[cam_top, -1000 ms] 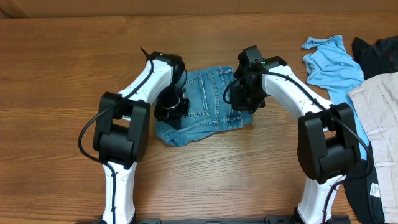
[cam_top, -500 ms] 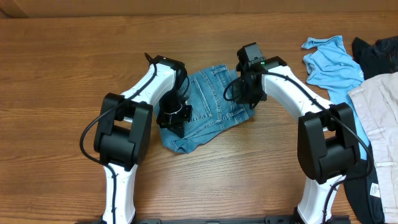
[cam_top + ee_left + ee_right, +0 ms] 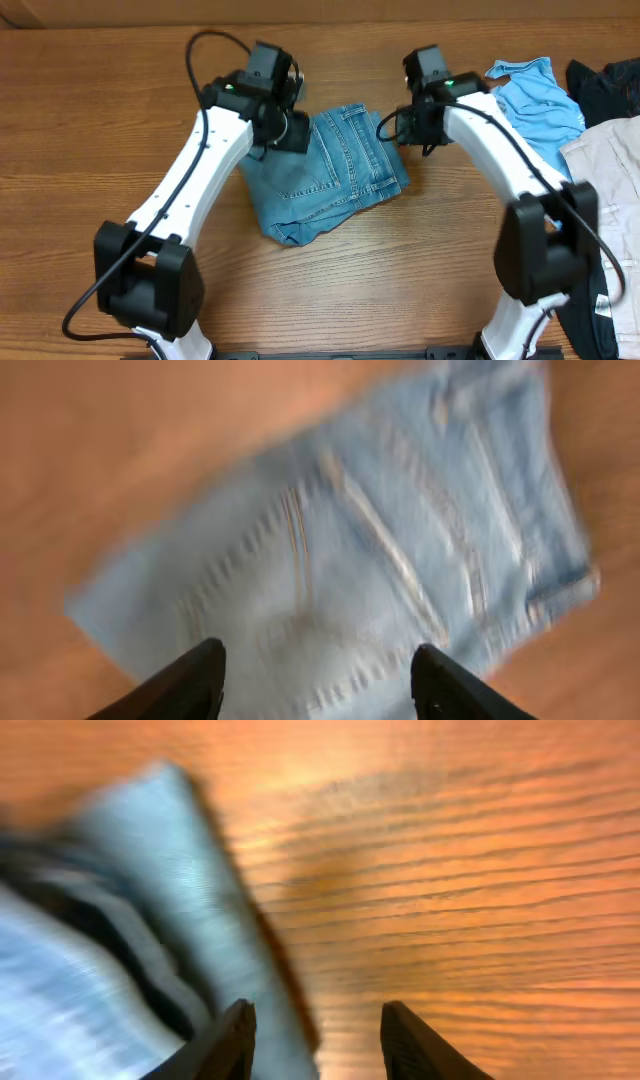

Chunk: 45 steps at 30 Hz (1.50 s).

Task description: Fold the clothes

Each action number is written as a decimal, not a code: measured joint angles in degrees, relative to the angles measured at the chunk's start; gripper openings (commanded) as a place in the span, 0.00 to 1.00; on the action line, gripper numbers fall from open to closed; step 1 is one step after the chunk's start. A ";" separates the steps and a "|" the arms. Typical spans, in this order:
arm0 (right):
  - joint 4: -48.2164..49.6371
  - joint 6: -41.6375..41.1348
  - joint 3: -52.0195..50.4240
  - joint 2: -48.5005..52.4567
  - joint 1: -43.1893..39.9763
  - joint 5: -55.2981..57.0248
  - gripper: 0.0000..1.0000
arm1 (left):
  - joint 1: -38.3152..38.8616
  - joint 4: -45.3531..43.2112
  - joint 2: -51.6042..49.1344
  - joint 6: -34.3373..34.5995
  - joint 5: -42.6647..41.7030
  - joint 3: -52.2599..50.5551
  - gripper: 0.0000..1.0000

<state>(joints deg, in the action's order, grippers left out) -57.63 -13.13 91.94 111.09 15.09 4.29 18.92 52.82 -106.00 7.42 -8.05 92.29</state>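
Jaws have lifted off the jeans [image 3: 330, 180]; blue shirt [image 3: 530, 95] nearby.

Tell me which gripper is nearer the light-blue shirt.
Right. The right gripper hangs at the jeans' right edge, just left of the light-blue shirt; the left gripper is over the jeans' left edge, farther away.

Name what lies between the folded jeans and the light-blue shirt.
In the overhead view, the right gripper and its white forearm stand between the jeans and the light-blue shirt. The rest of that stretch is bare wooden table.
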 measured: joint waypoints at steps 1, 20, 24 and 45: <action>-0.92 -0.11 0.37 -1.36 0.00 -1.29 0.46 | -0.37 -1.66 -0.02 -0.63 0.24 0.00 0.61; 3.87 -0.33 -16.65 -4.68 2.56 -23.21 0.45 | -14.78 -4.09 -17.62 -2.93 -0.94 -0.02 0.53; 10.45 -0.37 -22.67 -4.61 2.56 -23.76 0.45 | -14.40 5.79 -18.56 -2.91 -2.69 0.00 0.45; 25.29 -0.28 -25.00 -4.50 -1.03 -7.45 0.55 | -13.40 18.01 -16.15 -2.43 -4.42 0.31 0.89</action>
<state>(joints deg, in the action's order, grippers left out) -32.34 -13.41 66.94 106.59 14.06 -3.16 5.52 70.83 -122.15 4.99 -12.47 92.60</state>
